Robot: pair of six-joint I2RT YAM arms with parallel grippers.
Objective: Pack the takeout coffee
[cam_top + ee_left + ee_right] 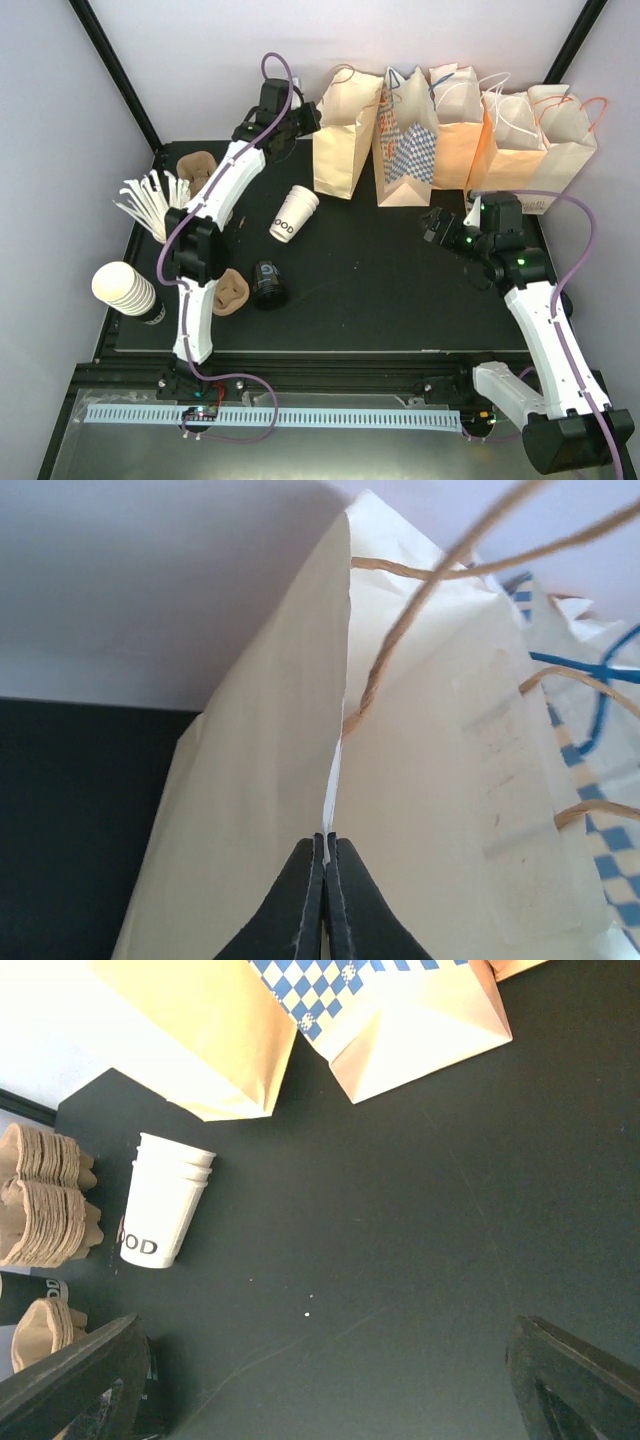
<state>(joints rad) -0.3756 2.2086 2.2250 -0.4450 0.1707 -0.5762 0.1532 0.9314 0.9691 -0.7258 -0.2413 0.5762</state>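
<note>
At the black bench's far edge, the leftmost tan paper bag had its edge pinched in the closed left jaws; the right jaws hung wide open, empty. The white tapered paper cup with black lettering lay sideways near that bag: light, crushable, probably best held gently near its stiffer rim.

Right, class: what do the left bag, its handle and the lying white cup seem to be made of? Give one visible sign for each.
Left bag: pale kraft paper with a matte finish, going by its sharp creases and folded edges.
Handle: probably twisted paper cord, since spiral strands show.
White cup: smooth paperboard, possibly coated. It has a rolled rim and black letters printed on its side.
</note>
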